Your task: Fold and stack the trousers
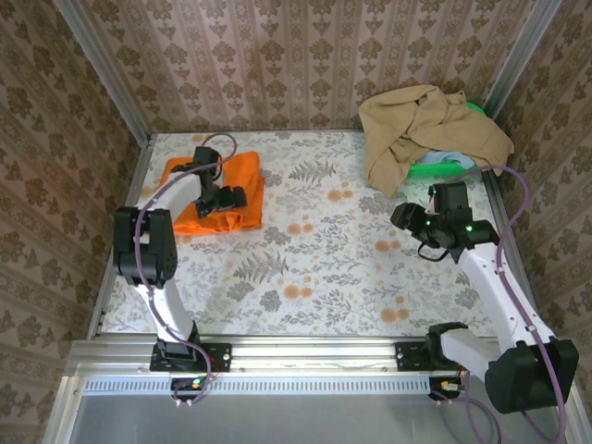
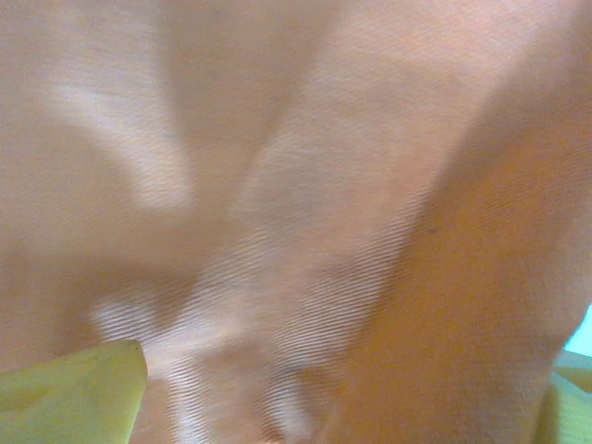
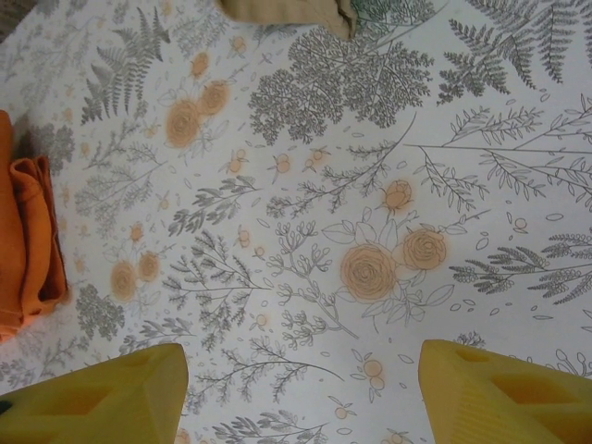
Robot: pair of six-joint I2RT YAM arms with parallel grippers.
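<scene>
The orange trousers (image 1: 242, 185) lie folded into a compact bundle at the back left of the table. My left gripper (image 1: 220, 199) is down on top of them. Orange fabric (image 2: 305, 203) fills its wrist view at very close range, and a yellow fingertip (image 2: 74, 393) shows at each bottom corner, far apart, so the gripper (image 2: 324, 402) is open. My right gripper (image 1: 412, 220) hovers open over the floral tablecloth at the right, with nothing between its fingers (image 3: 102, 398). From that wrist the folded edge of the trousers (image 3: 32, 240) shows at the far left.
A tan garment (image 1: 425, 129) is heaped over a green basket (image 1: 435, 168) at the back right, and its hem (image 3: 287, 11) shows at the top of the right wrist view. Patterned walls close in the table (image 1: 324, 268) on three sides.
</scene>
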